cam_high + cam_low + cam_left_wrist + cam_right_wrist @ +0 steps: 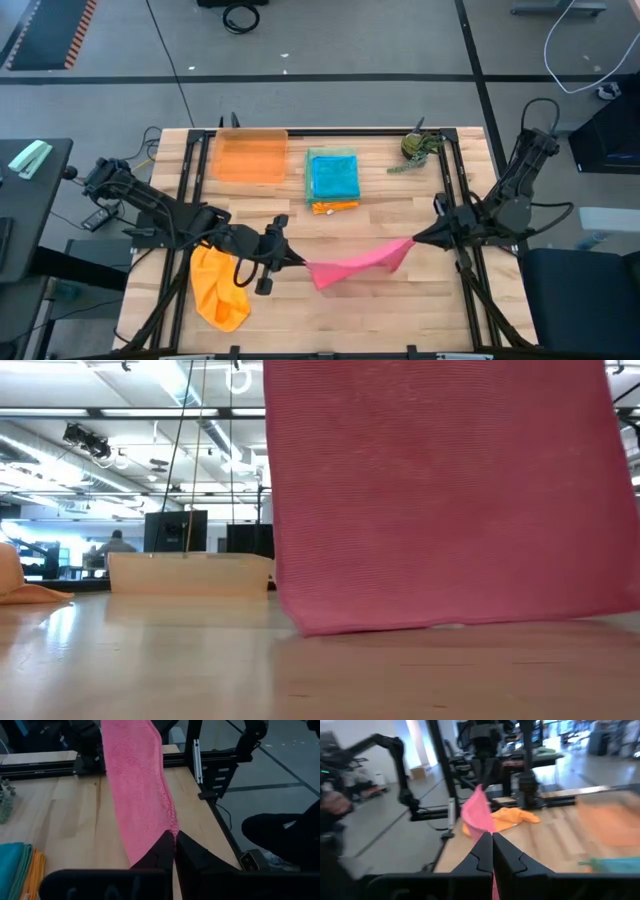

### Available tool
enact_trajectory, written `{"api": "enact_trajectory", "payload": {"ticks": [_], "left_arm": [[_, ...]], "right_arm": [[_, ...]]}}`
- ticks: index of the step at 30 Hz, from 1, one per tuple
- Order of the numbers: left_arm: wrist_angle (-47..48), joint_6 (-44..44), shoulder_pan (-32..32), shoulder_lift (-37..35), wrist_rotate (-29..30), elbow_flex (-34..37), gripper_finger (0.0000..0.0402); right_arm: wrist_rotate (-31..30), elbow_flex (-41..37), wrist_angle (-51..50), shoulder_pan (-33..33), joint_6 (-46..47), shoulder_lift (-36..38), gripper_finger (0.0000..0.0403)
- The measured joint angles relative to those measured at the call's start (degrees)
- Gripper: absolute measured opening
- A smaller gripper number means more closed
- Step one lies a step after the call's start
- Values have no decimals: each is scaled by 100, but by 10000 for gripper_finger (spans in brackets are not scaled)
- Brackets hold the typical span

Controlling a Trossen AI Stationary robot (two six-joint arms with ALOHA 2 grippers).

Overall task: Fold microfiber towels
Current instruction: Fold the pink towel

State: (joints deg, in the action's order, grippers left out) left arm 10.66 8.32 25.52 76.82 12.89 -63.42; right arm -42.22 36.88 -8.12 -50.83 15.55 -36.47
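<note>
High view: pink towel (358,263) strung between both grippers above the near middle of the wooden table (400,210), sagging and twisted, lower edge trailing toward the boards. Left gripper (296,260) clenched on the towel's left corner; right gripper (414,240) clenched on the right corner. Orange towel (217,290) heaped unfolded at the near left, partly under the left arm. Stack of folded towels (333,178) at the far middle, teal-blue on top, a green layer and orange edges showing beneath. Translucent orange tray (250,156) just left of the stack. Small green plant-like item (416,148) at the far right.

Low view: pink towel (445,490) hanging as a broad flat sheet with fine woven texture, bottom hem at or just above the tabletop, contact not determinable. Tray (190,572) seen as a low pale wall behind; a sliver of the orange towel (20,588) at the edge. Neither gripper visible. Office room beyond, with a seated person far back.

Left wrist view: plush, fleecy pile of the pink towel (140,795) shown close, running as a narrow band from the left gripper (175,851) toward the far arm. Fingertips pressed together on the cloth. Edge of the folded stack (20,867) at the corner.

Right wrist view: right gripper (492,851) pinched on the pink towel (477,815); orange towel (512,819) beyond it; tray (607,822) blurred at one side.
</note>
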Motion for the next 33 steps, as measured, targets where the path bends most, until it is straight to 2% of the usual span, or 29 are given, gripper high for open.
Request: {"api": "enact_trajectory", "payload": {"ticks": [5,9,14,16,18,22,26,33], "left_arm": [[-46,383,108,0,-50,0,27],[-542,318,511,0,-215,0,9],[-1074,-244,951,4,-248,-225,21],[-1074,-577,1059,4,-218,-465,23],[-936,-881,1136,-8,-37,-645,16],[-170,-954,1091,-7,434,-573,9],[46,-502,681,31,558,134,26],[5,34,-215,42,550,1425,8]], "right_arm": [[726,0,5,-86,503,-149,4],[861,0,285,-400,757,-449,4],[961,244,1569,-741,-307,-905,4],[936,524,1640,-787,-792,-1062,4],[709,827,1229,-748,-965,-1206,4],[-35,1085,-340,-330,-318,-1521,4],[-170,728,-1211,454,555,-1888,4],[-166,80,-1294,1764,631,-2325,4]]}}
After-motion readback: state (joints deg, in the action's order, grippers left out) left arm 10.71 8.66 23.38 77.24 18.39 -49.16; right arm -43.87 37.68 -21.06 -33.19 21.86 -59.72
